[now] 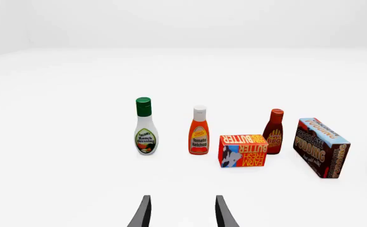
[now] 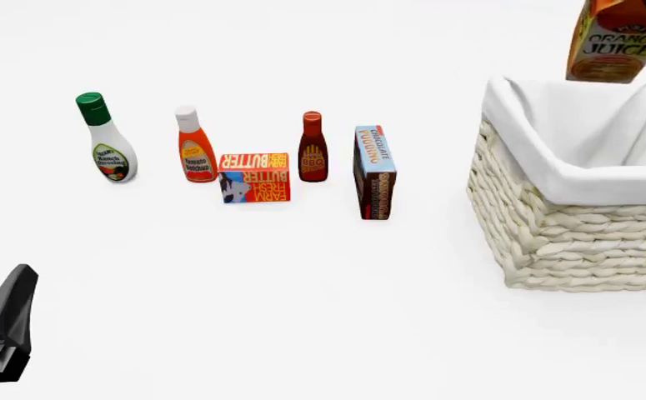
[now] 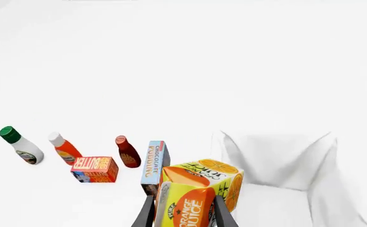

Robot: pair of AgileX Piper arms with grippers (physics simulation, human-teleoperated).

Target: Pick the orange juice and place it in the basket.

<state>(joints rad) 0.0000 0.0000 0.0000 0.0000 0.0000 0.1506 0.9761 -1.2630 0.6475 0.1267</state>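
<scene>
The orange juice (image 2: 615, 42) hangs in the air at the far right, above the back part of the basket (image 2: 568, 225). Through the right wrist camera, my right gripper (image 3: 184, 213) is shut on the orange juice (image 3: 196, 196), a dark finger on each side, and the basket's white liner (image 3: 278, 161) lies below and beyond it. Only the tip of the right gripper shows in the front view, at the top right edge. My left gripper (image 1: 182, 198) is open with nothing between its fingers. It sits low at the near left of the table (image 2: 0, 333), well short of the groceries.
A row of groceries stands left of the basket: ranch dressing bottle (image 2: 108, 142), tomato ketchup bottle (image 2: 196, 146), butter box (image 2: 253, 177), dark red BBQ sauce bottle (image 2: 312, 148) and chocolate pudding box (image 2: 374, 171), nearest the basket.
</scene>
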